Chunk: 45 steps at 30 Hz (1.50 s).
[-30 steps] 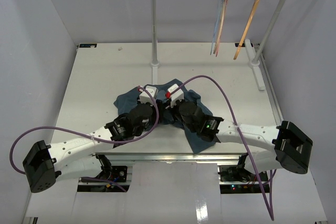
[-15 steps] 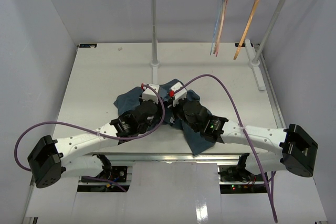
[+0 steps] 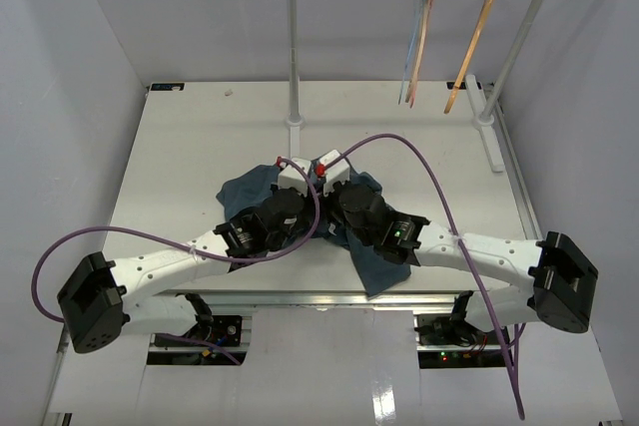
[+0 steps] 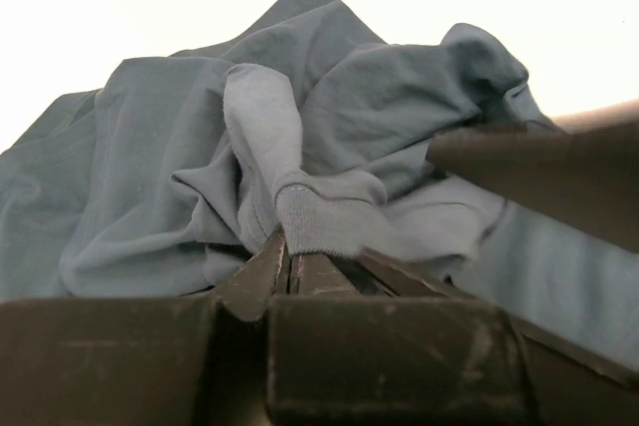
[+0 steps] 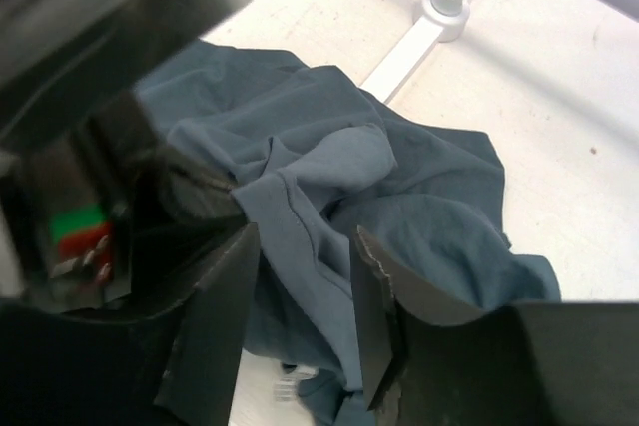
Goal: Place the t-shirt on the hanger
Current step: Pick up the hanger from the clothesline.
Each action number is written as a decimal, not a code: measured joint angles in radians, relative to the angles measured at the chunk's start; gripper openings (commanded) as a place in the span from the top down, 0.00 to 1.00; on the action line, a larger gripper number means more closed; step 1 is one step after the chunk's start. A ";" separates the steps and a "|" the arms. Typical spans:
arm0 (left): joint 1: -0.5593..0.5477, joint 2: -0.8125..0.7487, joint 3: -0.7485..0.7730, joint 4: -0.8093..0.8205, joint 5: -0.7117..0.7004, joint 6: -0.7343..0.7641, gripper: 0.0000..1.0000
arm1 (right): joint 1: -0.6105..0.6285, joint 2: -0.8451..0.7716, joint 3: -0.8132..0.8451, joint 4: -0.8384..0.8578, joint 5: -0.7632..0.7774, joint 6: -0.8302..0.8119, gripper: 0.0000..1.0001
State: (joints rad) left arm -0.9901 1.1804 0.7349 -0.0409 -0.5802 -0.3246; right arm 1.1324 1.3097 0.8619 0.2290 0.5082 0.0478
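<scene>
The dark teal t-shirt (image 3: 243, 193) lies crumpled on the table between my two arms. My left gripper (image 3: 296, 179) is low over the heap. In the left wrist view it (image 4: 290, 251) is shut on a ribbed edge of the t-shirt (image 4: 329, 97). Close beside it, my right gripper (image 3: 332, 175) stands open. In the right wrist view a fold of the t-shirt (image 5: 429, 187) runs between its (image 5: 305, 286) fingers without being pinched. The wooden hanger (image 3: 472, 47) hangs from the rack's bar at the back right, away from both grippers.
A white clothes rack (image 3: 293, 47) stands at the back, its foot (image 5: 444, 7) near the shirt. Thin coloured hangers (image 3: 419, 37) hang beside the wooden one. Purple cables loop over both arms. Grey walls close both sides.
My left gripper has shut on the t-shirt's edge. My right gripper, shut before, has opened. Both have crept a little toward the rack.
</scene>
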 measured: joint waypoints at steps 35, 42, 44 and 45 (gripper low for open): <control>0.000 -0.075 -0.063 -0.019 0.066 -0.069 1.00 | -0.810 -0.069 0.550 -0.334 0.202 0.067 0.34; 0.000 -0.072 -0.063 -0.019 0.080 -0.076 1.00 | -0.812 0.040 0.578 -0.266 0.241 0.033 0.34; 0.000 -0.070 -0.063 -0.019 0.083 -0.077 1.00 | -0.812 0.075 0.585 -0.230 0.255 0.011 0.34; 0.000 -0.068 -0.063 -0.019 0.085 -0.077 1.00 | -0.812 0.090 0.587 -0.215 0.261 0.001 0.34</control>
State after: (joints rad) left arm -0.9901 1.1121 0.6716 -0.0598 -0.4955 -0.4014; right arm 0.3202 1.4000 1.4489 0.0137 0.7689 0.0493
